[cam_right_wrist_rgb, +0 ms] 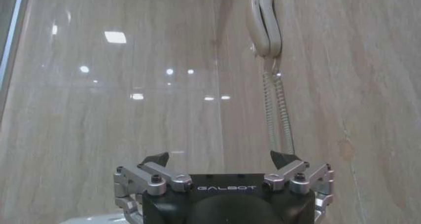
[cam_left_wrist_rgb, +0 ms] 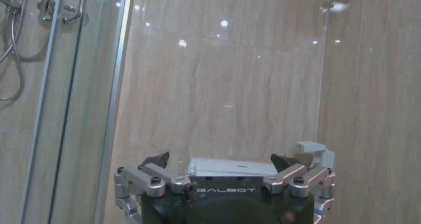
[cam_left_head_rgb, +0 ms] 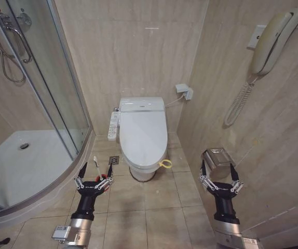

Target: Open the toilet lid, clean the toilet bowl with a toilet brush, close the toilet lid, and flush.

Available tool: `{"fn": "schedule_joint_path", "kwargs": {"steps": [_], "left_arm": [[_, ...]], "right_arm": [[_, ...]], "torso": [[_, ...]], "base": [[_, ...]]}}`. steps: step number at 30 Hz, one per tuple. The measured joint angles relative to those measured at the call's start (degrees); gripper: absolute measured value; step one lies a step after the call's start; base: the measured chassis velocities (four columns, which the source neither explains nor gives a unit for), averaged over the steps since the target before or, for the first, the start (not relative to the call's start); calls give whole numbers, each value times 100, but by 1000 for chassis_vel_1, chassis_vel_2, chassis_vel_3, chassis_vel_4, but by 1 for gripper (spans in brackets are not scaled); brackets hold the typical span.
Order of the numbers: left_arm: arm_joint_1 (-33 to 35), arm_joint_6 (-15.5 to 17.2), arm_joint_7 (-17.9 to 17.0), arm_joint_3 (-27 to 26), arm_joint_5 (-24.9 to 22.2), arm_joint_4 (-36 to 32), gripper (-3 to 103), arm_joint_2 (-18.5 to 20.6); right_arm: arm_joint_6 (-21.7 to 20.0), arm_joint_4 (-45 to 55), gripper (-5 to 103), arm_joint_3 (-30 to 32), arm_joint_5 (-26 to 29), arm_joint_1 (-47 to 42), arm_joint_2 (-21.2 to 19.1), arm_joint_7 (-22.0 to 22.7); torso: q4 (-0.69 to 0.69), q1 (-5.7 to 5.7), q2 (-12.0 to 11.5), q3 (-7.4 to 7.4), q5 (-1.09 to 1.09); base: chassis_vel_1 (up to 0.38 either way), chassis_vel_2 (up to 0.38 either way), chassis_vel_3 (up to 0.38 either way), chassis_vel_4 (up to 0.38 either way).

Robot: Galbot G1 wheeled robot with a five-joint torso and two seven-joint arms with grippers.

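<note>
Right now your left hand (cam_left_head_rgb: 93, 176) hangs spread and empty, lower left, well above the toilet brush (cam_left_head_rgb: 95, 165), too far off to topple it. Centre frame, the toilet lid (cam_left_head_rgb: 143, 132) lies shut. Lower right, your right hand (cam_left_head_rgb: 220, 177) gapes empty.

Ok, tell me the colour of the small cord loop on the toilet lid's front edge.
Yellow; the small cord loop on the smooth white plastic toilet lid shows best in the head view.
</note>
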Motion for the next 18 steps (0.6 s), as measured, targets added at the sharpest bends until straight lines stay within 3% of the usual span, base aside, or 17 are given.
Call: {"fn": "schedule_joint_path", "kwargs": {"steps": [18], "left_arm": [[14, -45, 60, -83, -335, 18, 100, 141]], "right_arm": [[-10, -135, 100, -46, -56, 172, 245, -15]], "torso": [[0, 0, 0, 0, 0]], "base": [[0, 0, 0, 0]]}}
